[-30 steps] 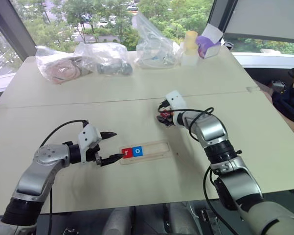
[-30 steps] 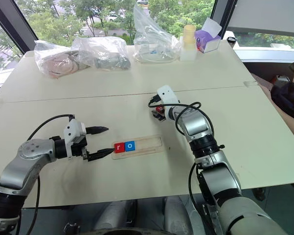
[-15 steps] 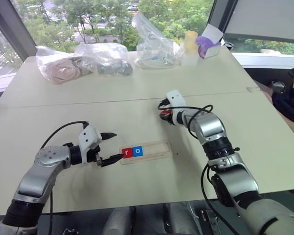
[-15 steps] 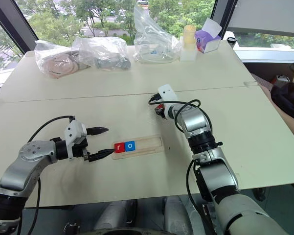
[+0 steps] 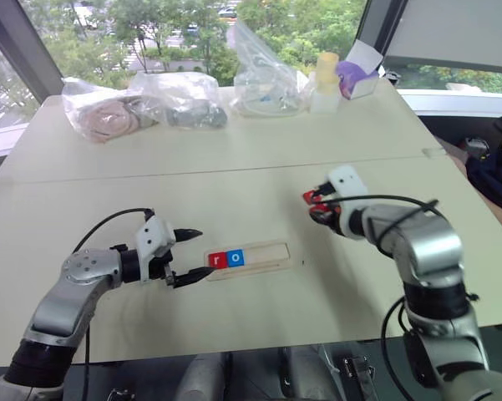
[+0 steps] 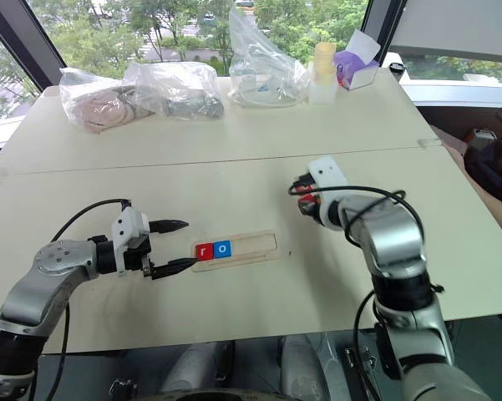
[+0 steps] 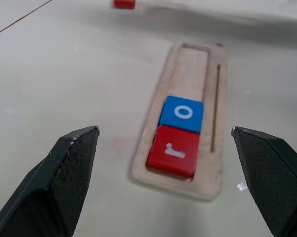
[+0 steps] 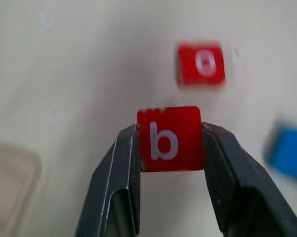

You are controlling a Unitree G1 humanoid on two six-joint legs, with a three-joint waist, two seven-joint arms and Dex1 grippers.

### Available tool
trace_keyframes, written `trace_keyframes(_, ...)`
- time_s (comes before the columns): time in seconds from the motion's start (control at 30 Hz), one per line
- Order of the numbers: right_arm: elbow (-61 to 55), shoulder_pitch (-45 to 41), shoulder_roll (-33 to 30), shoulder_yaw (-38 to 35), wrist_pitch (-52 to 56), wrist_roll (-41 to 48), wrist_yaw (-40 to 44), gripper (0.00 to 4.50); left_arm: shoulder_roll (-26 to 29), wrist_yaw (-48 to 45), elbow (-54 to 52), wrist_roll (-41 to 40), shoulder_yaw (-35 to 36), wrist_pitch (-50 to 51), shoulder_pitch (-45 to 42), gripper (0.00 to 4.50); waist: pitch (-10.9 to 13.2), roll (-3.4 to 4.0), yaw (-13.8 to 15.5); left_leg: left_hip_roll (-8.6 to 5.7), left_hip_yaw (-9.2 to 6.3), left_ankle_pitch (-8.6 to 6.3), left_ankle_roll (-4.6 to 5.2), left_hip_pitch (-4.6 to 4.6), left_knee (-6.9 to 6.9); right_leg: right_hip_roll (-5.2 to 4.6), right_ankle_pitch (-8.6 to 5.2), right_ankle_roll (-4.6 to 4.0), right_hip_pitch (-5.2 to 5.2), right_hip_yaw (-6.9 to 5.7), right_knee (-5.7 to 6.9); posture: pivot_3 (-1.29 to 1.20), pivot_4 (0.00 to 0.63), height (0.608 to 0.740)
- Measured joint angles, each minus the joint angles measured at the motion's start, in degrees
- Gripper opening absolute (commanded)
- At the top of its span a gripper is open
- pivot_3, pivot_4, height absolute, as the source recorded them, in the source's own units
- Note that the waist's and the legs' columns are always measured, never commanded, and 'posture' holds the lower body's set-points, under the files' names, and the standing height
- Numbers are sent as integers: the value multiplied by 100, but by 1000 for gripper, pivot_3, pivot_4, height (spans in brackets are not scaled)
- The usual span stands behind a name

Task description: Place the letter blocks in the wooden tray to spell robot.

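The r and o blocks (image 7: 180, 133) are seated in the wooden tray (image 5: 267, 258). A red b block (image 8: 170, 138) is clamped in the right claw (image 5: 317, 205) above the bench (image 5: 234, 175). The left claw (image 5: 192, 255) is held wide and empty by the tray's end. Three slots are left unfilled.

A red square tile (image 7: 173, 153) and a blue one (image 7: 182, 112) are showing white letters in the pale-wood tray (image 7: 204, 179); black fingers (image 8: 116, 177) are gripping a red "b" tile (image 8: 170, 138).
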Motion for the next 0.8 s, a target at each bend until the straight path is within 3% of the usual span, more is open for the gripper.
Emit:
trace_keyframes(0.23,-460,847,147,-491,113,445,-320,1165,-6,-263,2,-193,-23,0,-214,4500,0,0,-7,-2,8,1,1,2,9,0,1,2,6,3,-1,0,150,740)
trace_keyframes(0.43,-491,863,196,-517,113,831,-551,4125,-5,-338,46,-189,-83,0,-404,4500,0,-2,6,-3,7,1,1,2,8,2,0,3,9,2,-3,0,150,740)
trace_keyframes(0.47,-491,855,167,-519,113,898,-555,4445,-6,-338,48,-189,-84,0,-406,4500,0,-2,7,-3,7,1,1,2,9,3,0,3,9,2,-3,0,150,740)
trace_keyframes(0.5,-491,846,78,-508,113,980,-523,4445,-6,-337,50,-189,-87,0,-408,4500,0,-1,7,-4,7,1,1,2,9,3,0,3,10,2,-3,0,150,740)
trace_keyframes(0.57,-490,774,-633,-395,57,1192,-188,4445,-4,-335,58,-188,-88,0,-425,4500,5,5,21,-8,9,1,2,0,11,0,0,4,11,0,-5,0,150,740)
trace_keyframes(0.6,-490,725,-1372,-276,-287,1294,236,4445,-3,-335,75,-187,-87,0,-431,4500,6,5,28,-9,9,1,3,-1,13,0,-1,6,14,-2,-7,0,150,740)
trace_keyframes(0.67,-482,695,-1919,-190,-814,1356,694,4445,-2,-336,103,-185,-89,0,-444,4500,7,-1,18,-6,8,0,4,1,10,2,-3,9,20,-9,-12,0,150,740)
trace_keyframes(0.8,102,881,-3047,379,-3324,1049,2241,4445,-4,-341,145,-181,-103,-18,-540,4500,9,-5,-7,-2,10,-1,5,7,9,5,-6,13,27,-12,-13,0,150,740)
